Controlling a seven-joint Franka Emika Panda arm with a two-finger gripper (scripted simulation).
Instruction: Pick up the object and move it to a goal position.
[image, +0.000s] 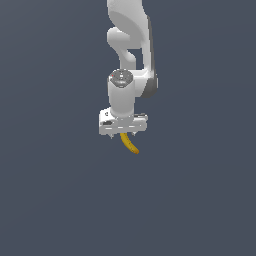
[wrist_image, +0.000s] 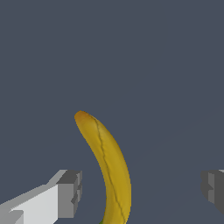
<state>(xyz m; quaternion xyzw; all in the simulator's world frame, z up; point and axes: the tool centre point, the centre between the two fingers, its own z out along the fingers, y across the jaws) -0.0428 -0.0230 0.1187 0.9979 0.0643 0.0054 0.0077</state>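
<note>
Banana (wrist_image: 109, 170) lies on plain slate-grey surface (image: 50, 200) beneath spread pincer (wrist_image: 140, 190).

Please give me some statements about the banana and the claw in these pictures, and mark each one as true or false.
1. The claw is open, with the banana between its fingers. True.
2. The fingers are pressing on the banana. False: the wrist view shows gaps on both sides.
3. The banana's visible tip is orange-brown. True.
4. The banana is wider than the claw. False: it is narrower.
</note>
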